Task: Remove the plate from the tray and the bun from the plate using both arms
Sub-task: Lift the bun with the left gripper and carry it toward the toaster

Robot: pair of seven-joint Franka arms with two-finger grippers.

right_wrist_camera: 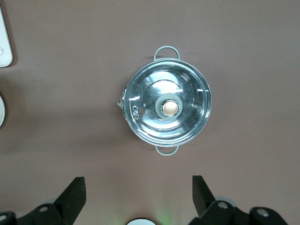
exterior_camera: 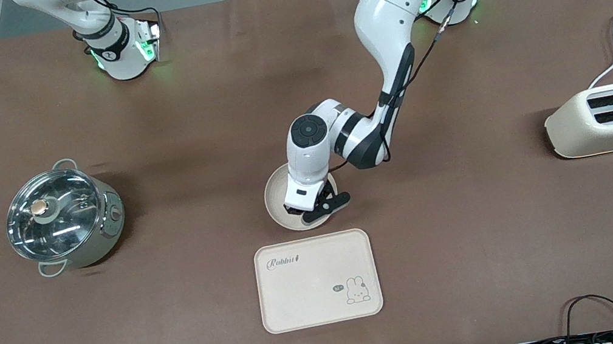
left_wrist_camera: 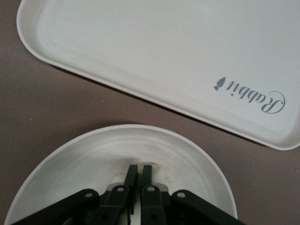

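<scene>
Left gripper (left_wrist_camera: 139,174) pressing down inside the plate (exterior_camera: 277,201), fingers (left_wrist_camera: 132,172) pinched together on the plate's floor toward the edge nearest the tray (exterior_camera: 317,281). Plate sitting flat on the brown table (exterior_camera: 478,243), just apart from the tray's edge and farther from the front camera than it. Right gripper (right_wrist_camera: 138,192) waiting high over the lidded pot (exterior_camera: 62,217), jaws spread wide and gripping nothing. Toaster (exterior_camera: 608,118) standing well apart toward the left arm's end. Bun not showing anywhere. Bare table lying all around the tray.
</scene>
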